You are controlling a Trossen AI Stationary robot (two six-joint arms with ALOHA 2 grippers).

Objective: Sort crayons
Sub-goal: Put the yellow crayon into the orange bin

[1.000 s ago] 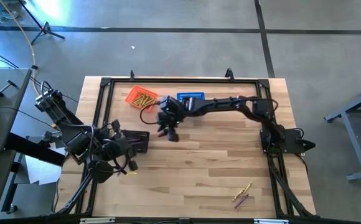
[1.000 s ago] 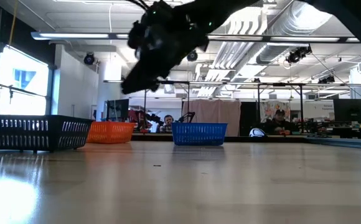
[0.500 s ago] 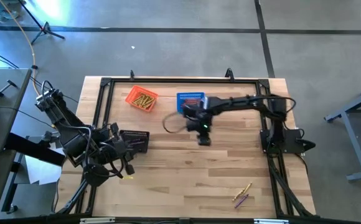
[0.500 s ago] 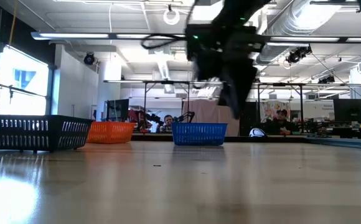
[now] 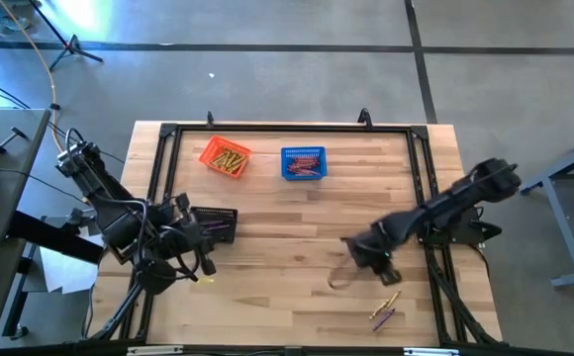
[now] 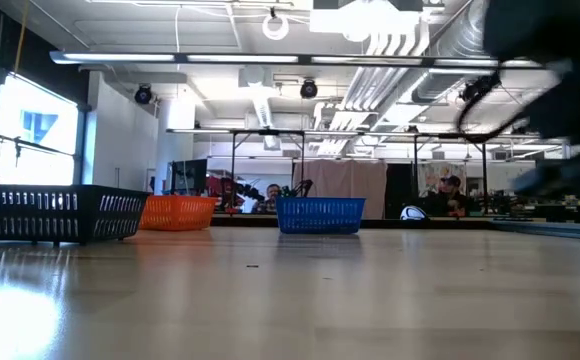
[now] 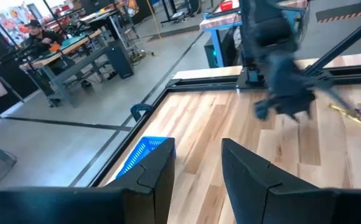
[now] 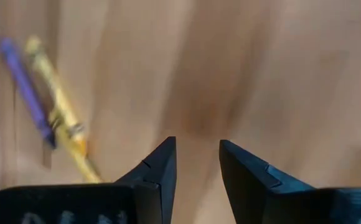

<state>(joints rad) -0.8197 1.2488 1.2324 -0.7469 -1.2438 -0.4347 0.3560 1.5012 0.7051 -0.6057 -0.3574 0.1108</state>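
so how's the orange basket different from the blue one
The orange basket sits turned at an angle on the table, while the blue basket lies square to the table's edges. The orange basket holds yellow crayons; the blue basket holds reddish-purple crayons. The orange basket lies nearer the left arm's side, the blue one nearer the middle. Both are small mesh baskets near the far edge, similar in size.

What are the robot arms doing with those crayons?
They are sorting crayons into little baskets. The right gripper is open and empty above the last loose crayons near the table's front edge. The orange basket and blue basket already hold some. The left gripper waits, open, by the black basket.
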